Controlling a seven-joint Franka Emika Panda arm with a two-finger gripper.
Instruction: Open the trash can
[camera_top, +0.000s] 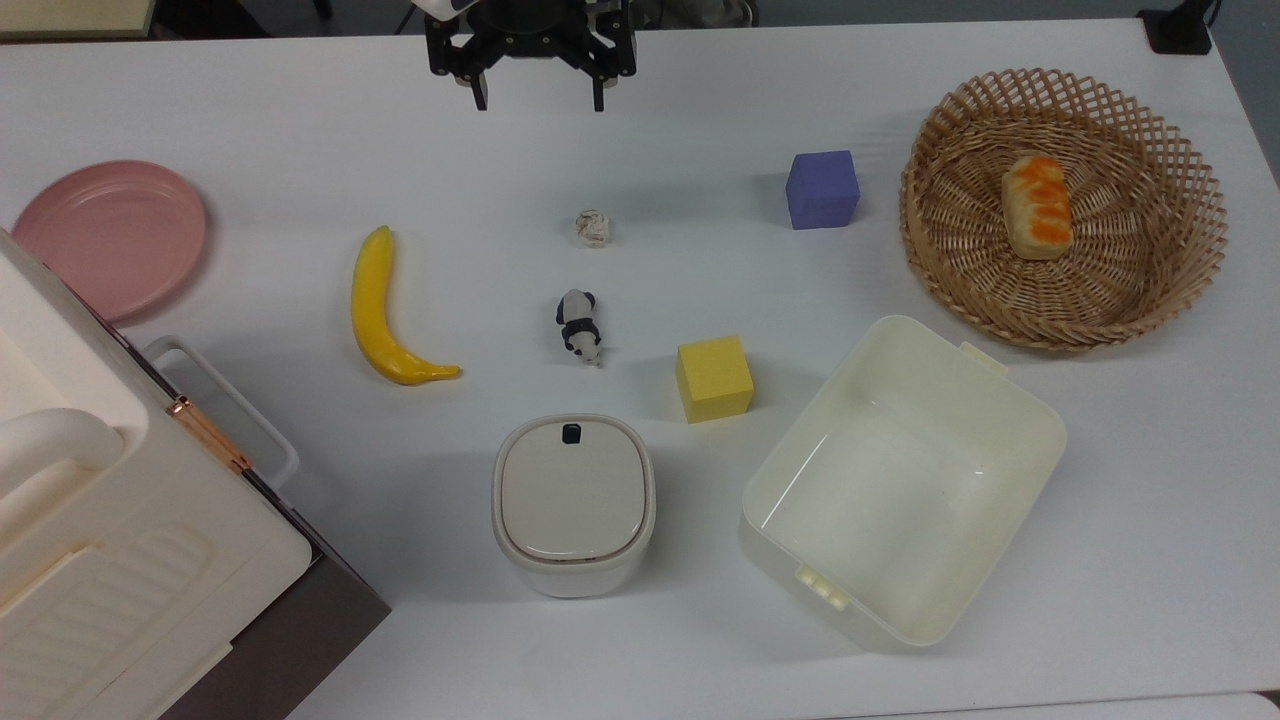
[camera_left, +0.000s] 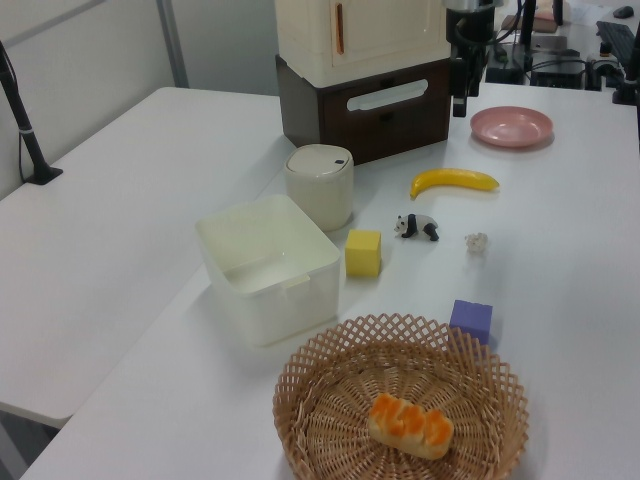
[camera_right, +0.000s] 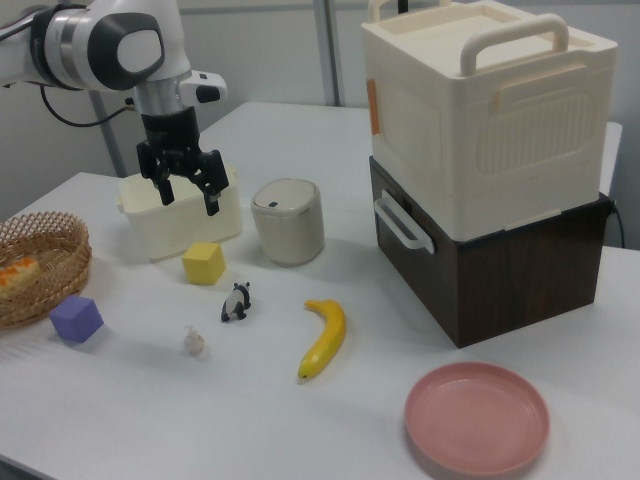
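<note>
Trash can (camera_top: 573, 505) stands closed near the bench's (camera_top: 700, 120) near edge in the top view, between the large case (camera_top: 110, 520) and the empty cream tub (camera_top: 900, 480); the basket (camera_top: 1065, 205) holds a bread roll (camera_top: 1037, 205). The pincer (camera_top: 540, 100) hangs released, well apart, so the approach seems unstarted; next it must press the dark button (camera_top: 571, 433).
</note>
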